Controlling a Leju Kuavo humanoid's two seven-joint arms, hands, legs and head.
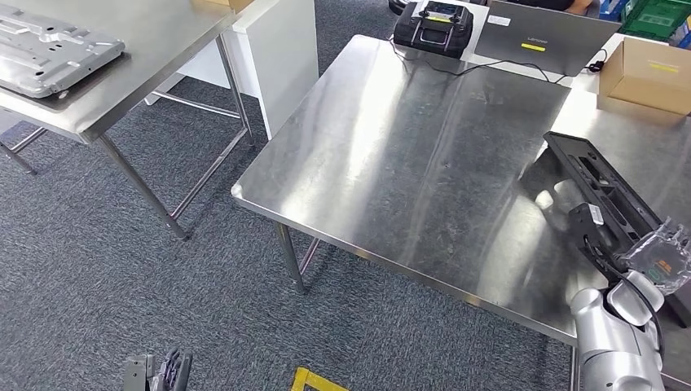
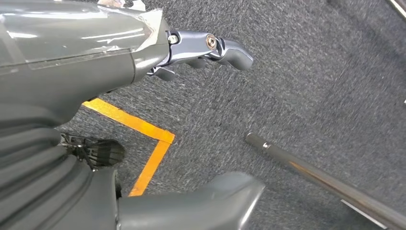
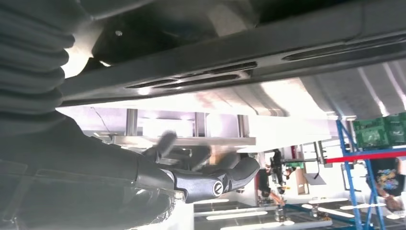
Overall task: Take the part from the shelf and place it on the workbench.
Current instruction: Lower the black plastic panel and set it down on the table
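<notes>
The steel workbench (image 1: 424,155) was seen across the centre of the head view. At 3 o'clock, a long black plastic part (image 1: 607,195) lay on its right side, released by the right hand (image 3: 210,179), fingers clear of it. At 7 o'clock, the left hand (image 2: 210,48) hung over grey carpet (image 1: 98,309), fingers apart, holding nothing.

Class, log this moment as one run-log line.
right hand: empty, beside black part on workbench | left hand: hanging low, holds nothing | part: released

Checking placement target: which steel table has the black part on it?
The near workbench, carrying the laptop and cardboard box. The other table, far left, holds a grey metal plate.
</notes>
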